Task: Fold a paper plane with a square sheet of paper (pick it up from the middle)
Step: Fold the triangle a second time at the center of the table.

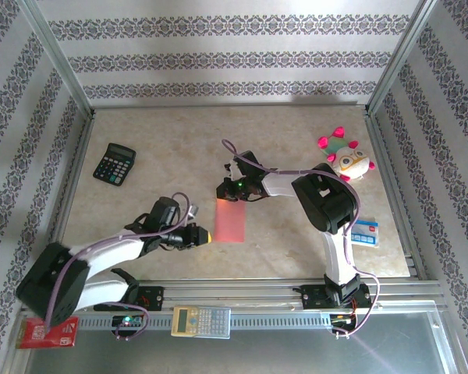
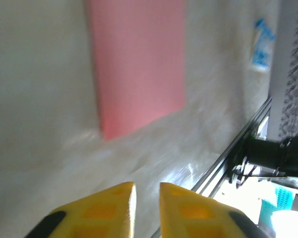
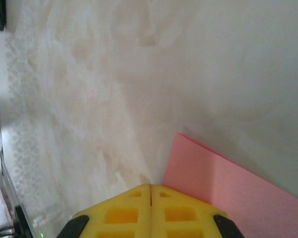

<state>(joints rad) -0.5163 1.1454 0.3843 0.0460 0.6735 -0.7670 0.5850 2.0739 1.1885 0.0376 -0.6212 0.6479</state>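
The salmon-pink sheet of paper (image 1: 230, 220) lies flat near the middle of the table (image 1: 164, 132), a little toward the near side. From above it shows as a narrow upright rectangle, longer from 12 to 6 o'clock than across. I cannot tell from the pictures if it is one layer or doubled.

The right gripper (image 3: 150, 188) stands at the 12 o'clock end of the sheet, close to its far left corner. Its two yellow fingers are pressed together with no gap. The paper's edge runs just beside the tips, on their right in the wrist view. Whether the tips touch the paper I cannot tell, and nothing is seen between them.

The left gripper (image 2: 146, 191) is at about 8 o'clock from the sheet, just beside its near left corner but apart from it. Its fingers are parted by only a thin slit and hold nothing; bare table shows between them and the paper.

Farther out, a black calculator (image 1: 114, 164) lies at 10 o'clock, a pink-and-white plush toy (image 1: 345, 158) at 2 o'clock, and a small blue-and-white card (image 1: 365, 232) at 3 o'clock. On the near rail, a pale calculator (image 1: 200, 320) is at 6 o'clock and a red card (image 1: 51, 333) at 8 o'clock.
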